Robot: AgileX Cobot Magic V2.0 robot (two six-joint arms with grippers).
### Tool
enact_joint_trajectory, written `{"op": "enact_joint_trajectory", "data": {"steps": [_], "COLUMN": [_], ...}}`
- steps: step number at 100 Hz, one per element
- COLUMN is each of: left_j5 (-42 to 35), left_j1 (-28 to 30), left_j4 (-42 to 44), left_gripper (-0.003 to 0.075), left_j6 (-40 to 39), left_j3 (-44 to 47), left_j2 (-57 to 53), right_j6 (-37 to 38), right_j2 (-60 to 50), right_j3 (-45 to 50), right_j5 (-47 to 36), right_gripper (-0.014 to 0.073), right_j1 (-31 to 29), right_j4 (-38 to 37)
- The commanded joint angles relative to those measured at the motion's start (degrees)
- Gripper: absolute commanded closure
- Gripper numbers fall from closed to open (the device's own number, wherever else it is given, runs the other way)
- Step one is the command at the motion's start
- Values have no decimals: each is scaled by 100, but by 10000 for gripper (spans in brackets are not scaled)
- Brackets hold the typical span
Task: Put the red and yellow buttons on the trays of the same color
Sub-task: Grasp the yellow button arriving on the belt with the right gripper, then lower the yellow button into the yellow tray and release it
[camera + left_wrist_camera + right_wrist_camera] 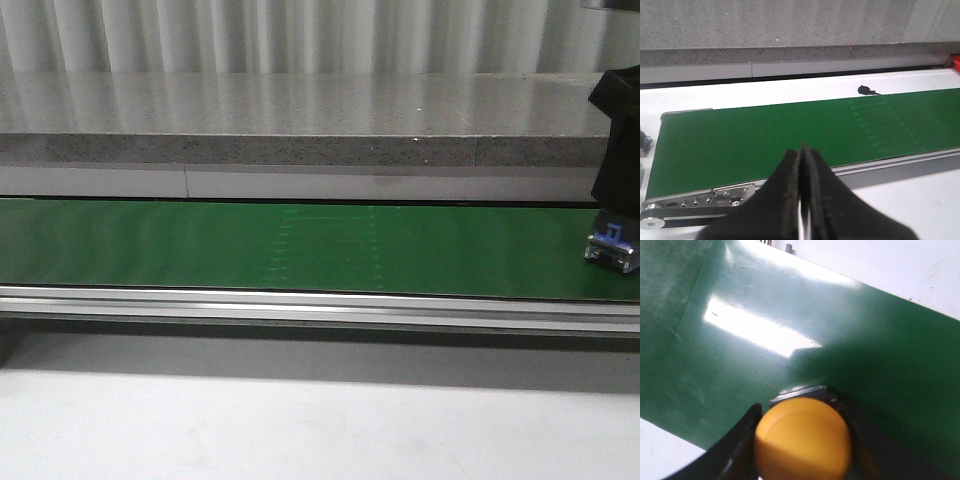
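Right hand (pixel 802 440) grips the round yellow plastic button (pixel 802 442) over the green belt (pixel 790 340); next, carry it to the yellow tray, unseen here.

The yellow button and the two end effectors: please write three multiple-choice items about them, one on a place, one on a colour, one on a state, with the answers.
1. Where is the right end effector in the front view?
A. at the right end of the green belt
B. at the belt's left end
C. on the grey counter behind

2. What colour is the button between the right end effector's fingers?
A. red
B. yellow
C. blue

3. How do the left end effector's fingers stand?
A. wide open
B. shut on a button
C. shut on nothing

Answers:
1 A, it sits low at the belt's right edge.
2 B, the right wrist view shows a yellow dome.
3 C, the fingers meet with nothing between them.
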Motion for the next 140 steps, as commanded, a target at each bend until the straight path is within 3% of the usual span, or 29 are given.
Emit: {"op": "enact_joint_trajectory", "data": {"steps": [1, 21, 59, 82, 129, 140], "left_j5": [-422, -422, -422, -422, -422, -422], "left_j1": [-55, -55, -55, -55, -55, -55], "left_j4": [-49, -49, -49, -49, -49, -49], "left_gripper": [741, 741, 741, 741, 741, 741], "left_j6": [1, 1, 1, 1, 1, 1], "left_j3": [-149, -149, -149, -149, -149, -149], "left_j2": [47, 47, 47, 47, 47, 47], "right_j6": [-73, 648, 853, 1428, 1589, 1589], "right_j2": [-190, -481, -778, -557, 648, 641], "right_j3": [-143, -143, -40, 289, 530, 542], "right_j5": [-226, -276, -595, -1140, -1452, -1467], "right_gripper": [582, 626, 629, 629, 624, 515], "right_j1": [-52, -725, -3080, -4229, -4401, -4401], "right_j4": [100, 94, 59, 100, 512, 512]}}
